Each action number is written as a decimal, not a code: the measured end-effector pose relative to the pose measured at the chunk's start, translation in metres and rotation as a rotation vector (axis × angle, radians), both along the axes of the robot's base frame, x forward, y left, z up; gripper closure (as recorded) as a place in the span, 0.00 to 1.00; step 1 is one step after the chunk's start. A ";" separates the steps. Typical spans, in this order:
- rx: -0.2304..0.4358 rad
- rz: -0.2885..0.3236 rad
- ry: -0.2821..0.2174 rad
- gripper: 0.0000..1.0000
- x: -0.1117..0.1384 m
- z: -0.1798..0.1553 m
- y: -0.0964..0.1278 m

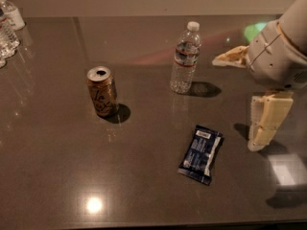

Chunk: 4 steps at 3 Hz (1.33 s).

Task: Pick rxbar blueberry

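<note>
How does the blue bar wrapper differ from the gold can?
The rxbar blueberry lies flat; the gold can stands upright. The bar is dark blue and rectangular, the can gold and cylindrical with its top opened. The bar lies nearer the gripper, which hangs open at the right. Both rest on the table, untouched.

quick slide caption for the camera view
Open gripper at right above the table, apart from the flat-lying rxbar; can and bottle stand behind.

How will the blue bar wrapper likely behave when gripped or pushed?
The rxbar blueberry lies flat, so it likely slides rather than rolls. Its glossy foil probably feels slippery and flexes. The gripper hangs at the view's right, fingers open.
</note>
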<state>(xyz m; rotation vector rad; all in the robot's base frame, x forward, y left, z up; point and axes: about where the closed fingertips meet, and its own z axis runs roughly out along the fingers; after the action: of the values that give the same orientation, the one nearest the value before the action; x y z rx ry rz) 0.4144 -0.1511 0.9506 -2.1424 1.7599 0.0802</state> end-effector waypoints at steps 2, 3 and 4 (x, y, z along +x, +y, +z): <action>-0.049 0.242 0.017 0.00 -0.014 -0.037 0.029; -0.102 0.365 0.022 0.00 -0.014 -0.063 0.036; -0.144 0.469 0.023 0.00 -0.016 -0.082 0.038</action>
<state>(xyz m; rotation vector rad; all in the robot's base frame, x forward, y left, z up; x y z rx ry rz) 0.3988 -0.1132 0.8682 -2.6279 1.2731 0.1007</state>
